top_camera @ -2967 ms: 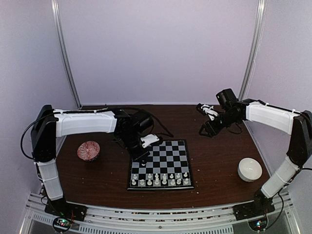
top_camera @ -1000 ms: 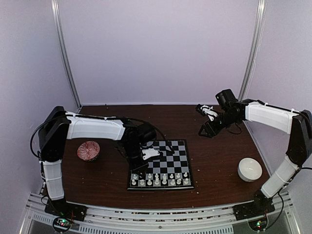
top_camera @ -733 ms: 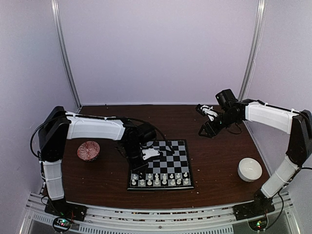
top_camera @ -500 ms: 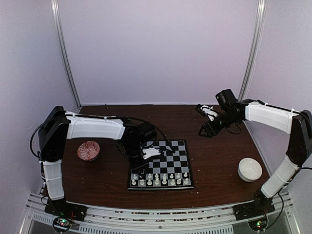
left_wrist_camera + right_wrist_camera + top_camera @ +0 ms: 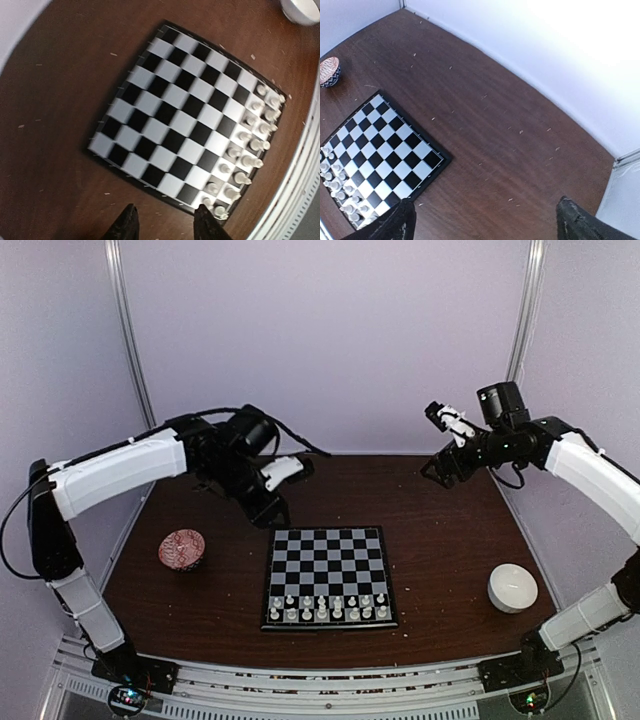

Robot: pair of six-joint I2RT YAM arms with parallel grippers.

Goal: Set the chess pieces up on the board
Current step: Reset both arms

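1. Surface: dark brown wood, enclosed by pale walls. It carries all the items below.

2. Left arm: raised, reaching in over the far left part of the surface. Its tool hangs above the surface beyond the board's far left corner, clear of the board. The jaws stand partly apart, with only bare surface showing between the two dark fingertips. Nothing is held.

3. Right arm: raised high over the far right part of the surface. Its tool is well apart from the board, jaws spread wide and empty.

4. Board: lies flat near the middle of the surface, towards the near edge, between the two bowls.

5. White bowl: upright on the surface, right of the board and apart from it.

6. Patterned bowl: upright on the surface, left of the board and apart from it.

7. Pieces: pale, standing upright in the board's two nearest rows. The other rows are bare. Exact count cannot be told; the wrist view is blurred.

8. Crumbs: pale specks scattered across the surface around the board.
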